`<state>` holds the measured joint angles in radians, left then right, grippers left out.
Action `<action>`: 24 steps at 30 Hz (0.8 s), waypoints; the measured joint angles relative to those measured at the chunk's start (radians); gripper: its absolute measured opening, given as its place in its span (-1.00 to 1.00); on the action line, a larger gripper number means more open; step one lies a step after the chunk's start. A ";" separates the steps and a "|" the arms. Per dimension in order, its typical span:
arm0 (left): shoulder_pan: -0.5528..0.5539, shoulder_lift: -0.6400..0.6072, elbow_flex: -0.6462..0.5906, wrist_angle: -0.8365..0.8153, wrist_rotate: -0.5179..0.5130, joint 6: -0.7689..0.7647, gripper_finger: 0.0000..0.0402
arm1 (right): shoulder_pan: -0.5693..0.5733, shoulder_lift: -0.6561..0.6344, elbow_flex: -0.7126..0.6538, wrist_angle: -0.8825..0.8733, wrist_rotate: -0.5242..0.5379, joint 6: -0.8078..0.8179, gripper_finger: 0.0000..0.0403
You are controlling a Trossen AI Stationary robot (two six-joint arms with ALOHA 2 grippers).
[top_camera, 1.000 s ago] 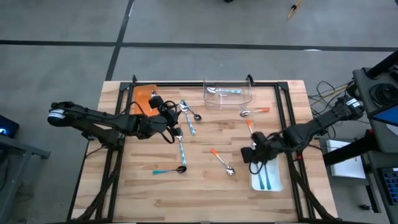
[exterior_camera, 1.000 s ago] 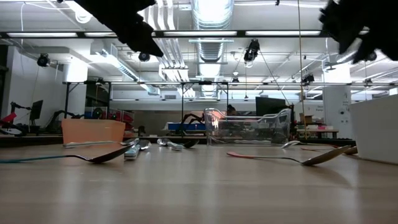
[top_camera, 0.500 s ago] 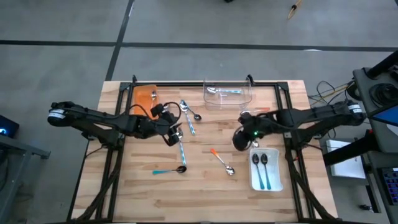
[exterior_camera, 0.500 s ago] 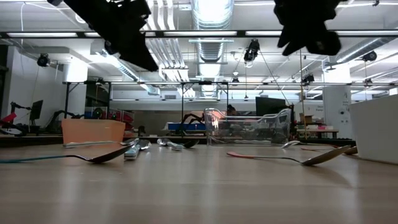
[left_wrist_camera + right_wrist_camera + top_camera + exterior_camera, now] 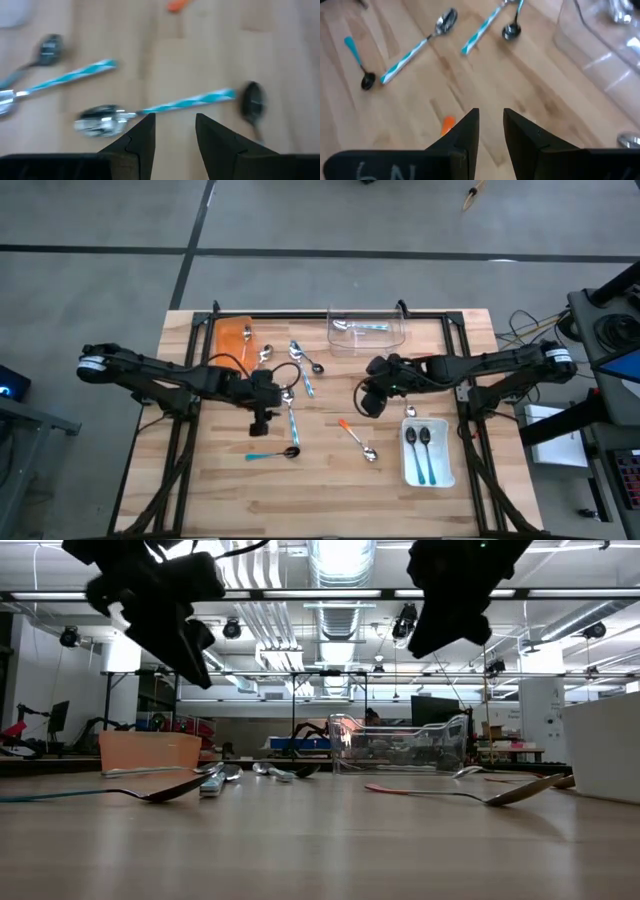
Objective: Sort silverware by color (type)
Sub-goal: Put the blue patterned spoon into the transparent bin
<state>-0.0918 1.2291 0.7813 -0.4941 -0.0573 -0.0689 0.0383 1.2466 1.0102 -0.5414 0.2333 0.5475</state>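
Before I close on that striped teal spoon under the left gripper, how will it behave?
The striped teal spoon lies flat on the wood, so pinching its thin handle may be fiddly. Its shiny bowl looks metal: probably stiff, bowl-heavy, apt to tilt.

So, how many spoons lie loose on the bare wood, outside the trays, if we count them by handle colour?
Teal-handled spoons: 4
Orange-handled spoon: 1
Plain metal-handled spoon: 1
Spoon with its handle out of sight: 1
Total: at least 7; the arms may hide more.
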 joint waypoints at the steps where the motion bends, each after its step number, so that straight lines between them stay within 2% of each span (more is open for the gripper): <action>1: 0.001 0.001 -0.003 0.007 0.030 0.004 -0.40 | 0.000 0.010 -0.001 0.025 0.003 -0.024 -0.61; 9: 0.015 0.049 -0.012 0.125 0.049 0.031 -0.40 | 0.000 0.132 -0.007 0.361 0.004 -0.223 -0.61; 15: 0.042 0.087 -0.012 0.126 0.051 0.087 -0.40 | -0.005 0.265 0.000 0.640 0.003 -0.227 -0.61; 18: 0.045 0.089 -0.016 0.127 0.050 0.127 -0.40 | -0.005 0.338 0.035 0.680 -0.004 -0.218 -0.61; 24: 0.051 0.071 -0.037 0.128 0.049 0.146 -0.40 | -0.005 0.476 0.164 0.595 -0.005 -0.167 -0.61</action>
<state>-0.0410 1.3004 0.7447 -0.3663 -0.0086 0.0773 0.0338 1.7223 1.1744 0.0539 0.2283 0.3802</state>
